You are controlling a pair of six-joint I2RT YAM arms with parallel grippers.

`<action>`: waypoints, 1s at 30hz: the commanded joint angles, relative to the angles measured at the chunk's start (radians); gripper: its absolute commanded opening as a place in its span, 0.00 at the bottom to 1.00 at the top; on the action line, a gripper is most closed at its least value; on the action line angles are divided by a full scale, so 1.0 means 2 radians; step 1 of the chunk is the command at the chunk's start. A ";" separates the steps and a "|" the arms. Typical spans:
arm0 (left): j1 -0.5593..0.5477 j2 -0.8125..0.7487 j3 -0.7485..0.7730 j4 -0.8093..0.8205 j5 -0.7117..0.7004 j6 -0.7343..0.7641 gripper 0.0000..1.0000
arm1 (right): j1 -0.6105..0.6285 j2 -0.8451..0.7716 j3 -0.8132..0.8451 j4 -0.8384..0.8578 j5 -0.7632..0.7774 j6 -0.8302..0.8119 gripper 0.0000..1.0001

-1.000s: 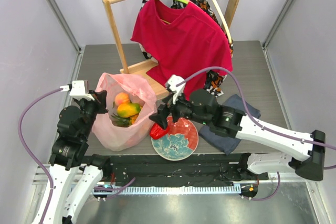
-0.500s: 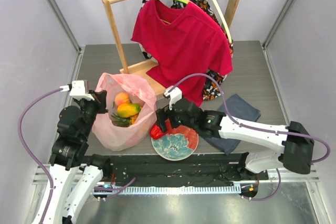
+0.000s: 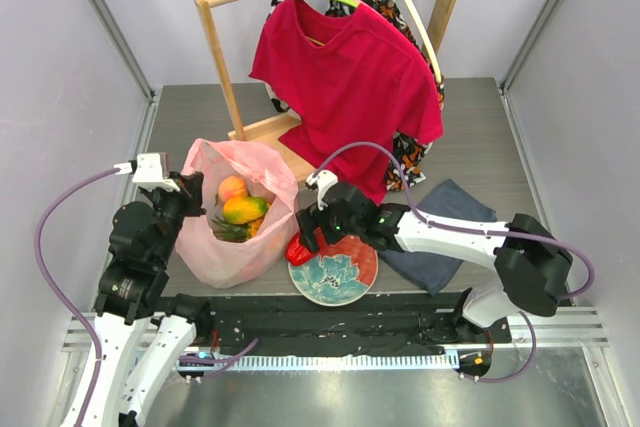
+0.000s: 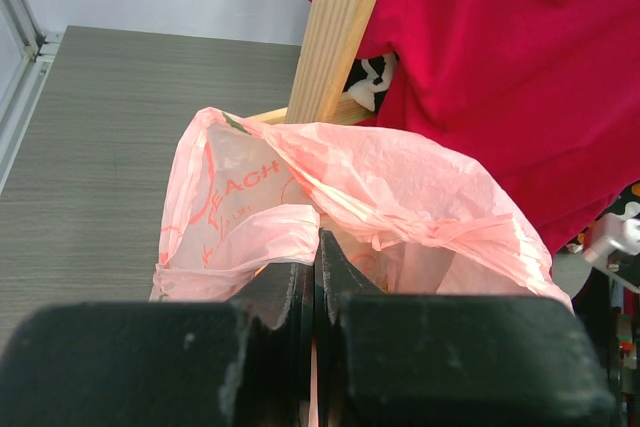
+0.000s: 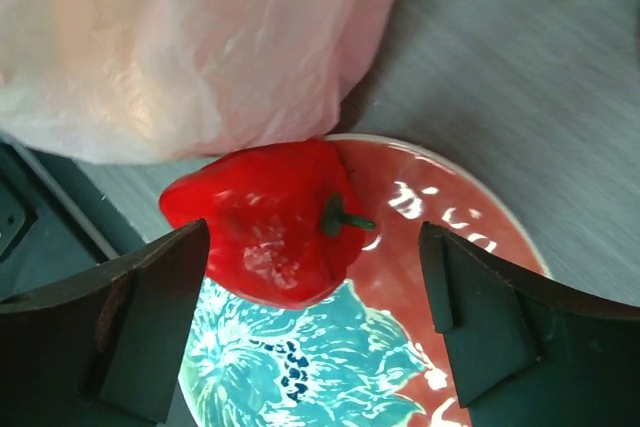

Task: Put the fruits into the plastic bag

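On the bench (image 3: 480, 127), the bag (image 3: 235, 242) sits left with fruit (image 3: 243, 209) inside. Just right of it lies the plate (image 3: 345, 277), a pepper (image 3: 299, 250) on its left edge. A cloth (image 3: 470, 205) lies right of the plate; a rack (image 3: 222, 67) stands behind.

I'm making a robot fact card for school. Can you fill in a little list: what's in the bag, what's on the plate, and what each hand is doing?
in the bag: peach, mango and pineapple, inside the pink plastic bag
on the plate: red pepper, at the edge of the plate, beside the bag
left gripper: shut on the bag's rim
right gripper: open, one finger on each side of the pepper
left to do: pepper into the bag
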 commanded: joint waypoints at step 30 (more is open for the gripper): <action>0.000 0.001 0.001 0.018 -0.004 0.002 0.00 | -0.028 0.002 -0.042 0.030 -0.078 -0.016 0.30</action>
